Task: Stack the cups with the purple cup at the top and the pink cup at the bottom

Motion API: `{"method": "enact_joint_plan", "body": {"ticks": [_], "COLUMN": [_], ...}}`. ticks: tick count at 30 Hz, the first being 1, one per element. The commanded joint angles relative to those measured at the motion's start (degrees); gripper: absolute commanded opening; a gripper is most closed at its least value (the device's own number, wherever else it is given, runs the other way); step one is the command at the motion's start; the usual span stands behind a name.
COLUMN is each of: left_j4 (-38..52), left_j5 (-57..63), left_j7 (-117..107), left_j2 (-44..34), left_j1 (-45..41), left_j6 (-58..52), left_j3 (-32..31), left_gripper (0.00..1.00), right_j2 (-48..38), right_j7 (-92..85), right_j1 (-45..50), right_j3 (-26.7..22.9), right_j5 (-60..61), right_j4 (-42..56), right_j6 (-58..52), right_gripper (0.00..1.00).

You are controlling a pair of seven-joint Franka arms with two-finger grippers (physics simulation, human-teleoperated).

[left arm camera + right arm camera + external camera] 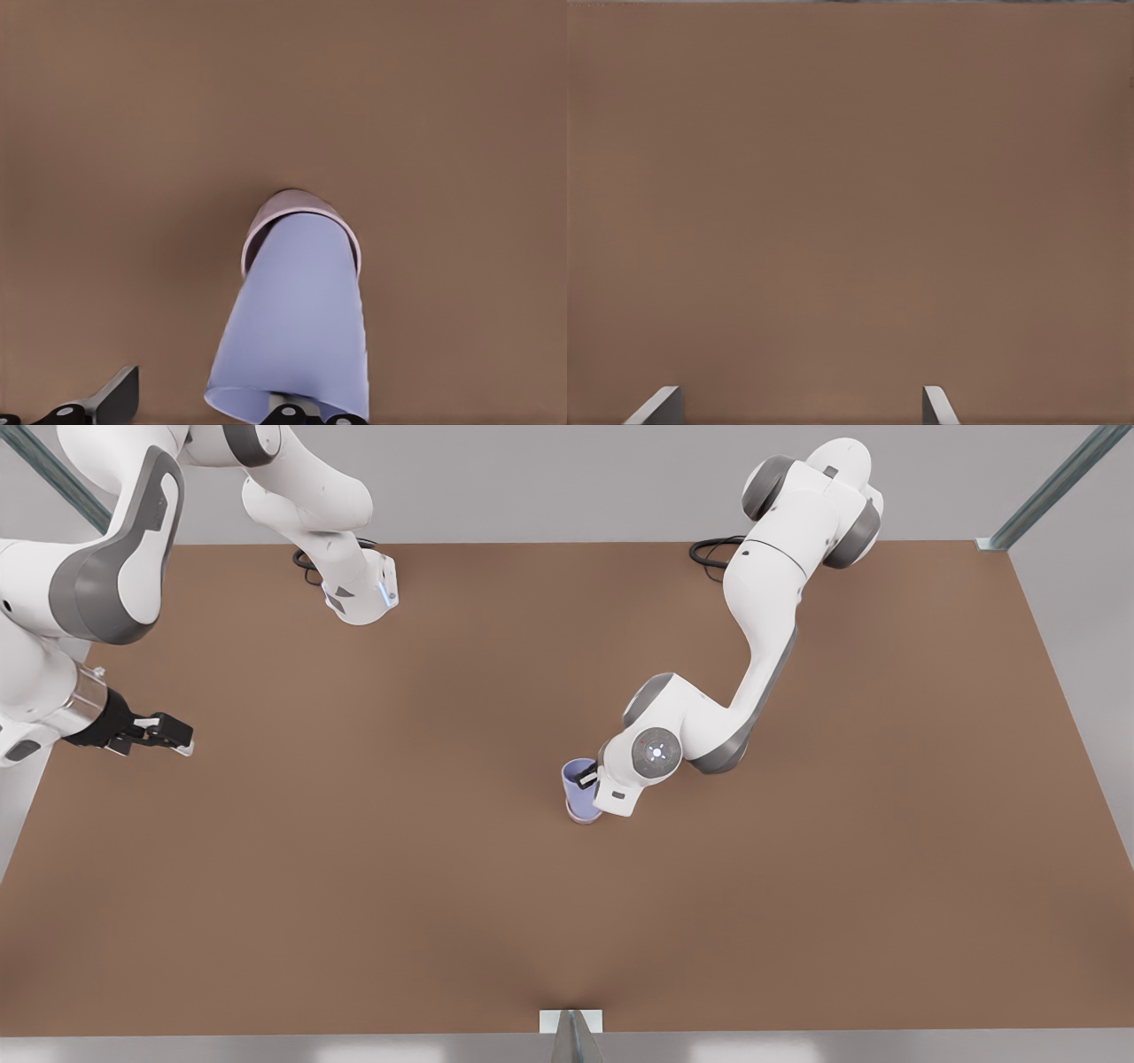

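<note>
The purple cup (pixel 578 786) stands nested inside the pink cup (pixel 583 818) near the table's middle, a pink band showing at the stack's base. In the left wrist view the pink cup's rim (pixel 297 200) rings the purple cup (pixel 297 328). My left gripper (pixel 588 778), on the arm at the front view's right, straddles the purple cup's wall: one finger (pixel 288 413) is inside the cup, and the other finger (pixel 115 395) stands outside, clear of the wall, so it is open. My right gripper (pixel 182 735) waits open at the front view's far left, over bare table.
The brown table (pixel 372 868) spreads wide around the stack. Both arm bases (pixel 359 598) stand along the far edge with black cables. A metal post (pixel 571 1036) rises at the near edge. Open fingertips (pixel 660 407) of the right gripper hang over bare tabletop.
</note>
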Motion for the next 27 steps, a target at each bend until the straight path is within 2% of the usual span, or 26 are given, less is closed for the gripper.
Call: {"method": "enact_joint_plan", "body": {"ticks": [1,18,19,20,22,24,27], "left_j4": [0.03,0.21,0.47,0.64,0.82,0.82,0.82], "left_j5": [0.04,0.04,0.04,0.30,3.99,4.96,4.96], "left_j7": [-0.33,-0.42,-0.33,-0.24,0.37,3.43,29.45], "left_j2": [-0.08,-4.21,-4.39,-4.83,-6.23,-7.29,-11.06], "left_j1": [0.00,0.00,0.00,0.00,0.26,0.26,0.26], "left_j6": [-0.35,-6.06,-6.50,-6.50,-7.29,-7.47,-13.35], "left_j3": [-0.02,-0.02,0.25,0.60,0.77,3.31,16.50], "left_gripper": [0.78,0.80,0.86,1.00,1.00,1.00,1.00], "right_j2": [-0.07,-0.07,-0.07,-0.07,-0.07,-0.07,-0.07], "right_j7": [-0.01,-0.01,-0.01,-0.01,-0.01,-0.01,-0.01], "right_j1": [0.00,0.00,0.00,0.00,0.00,-0.09,-0.09], "right_j3": [0.00,0.00,0.00,0.00,0.00,-0.09,0.00], "right_j5": [0.03,0.03,0.03,0.03,0.03,0.03,0.03], "right_j4": [0.05,0.05,0.05,0.05,0.05,0.05,0.05], "right_j6": [0.04,-0.13,-0.13,-0.13,-0.13,-0.13,-0.13], "right_gripper": [1.00,1.00,1.00,1.00,1.00,1.00,1.00]}}
